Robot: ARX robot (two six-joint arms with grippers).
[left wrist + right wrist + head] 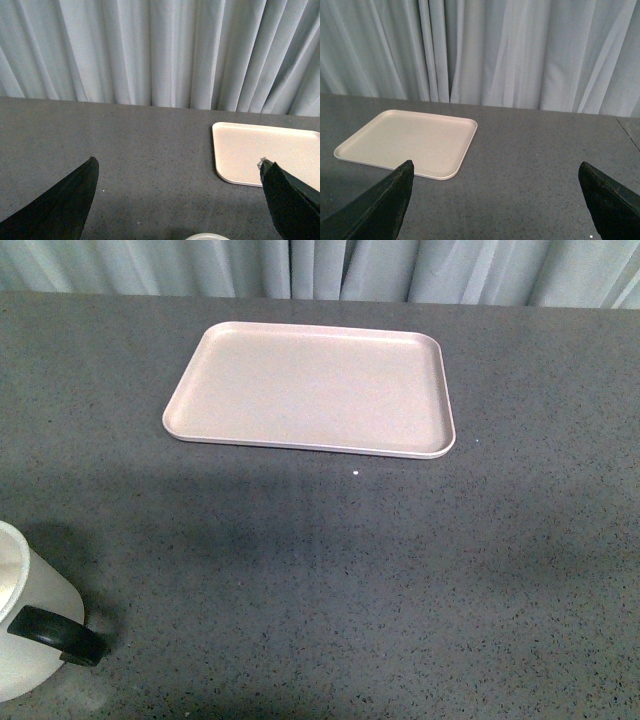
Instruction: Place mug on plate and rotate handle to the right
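Note:
The white mug [30,625] stands on the grey table at the near left corner of the front view, cut off by the frame edge. Its black handle [55,635] points right, toward me. The smiley face is hidden. The pink-beige plate [310,390] lies empty at the far middle; it also shows in the left wrist view [270,152] and the right wrist view [405,142]. My left gripper [177,167] is open, above the table, with the mug's rim [207,236] just below it. My right gripper [495,170] is open and empty over bare table beside the plate.
The grey speckled table [400,570] runs from the plate to the near edge. A pale curtain [330,265] hangs behind the table's far edge. Neither arm shows in the front view.

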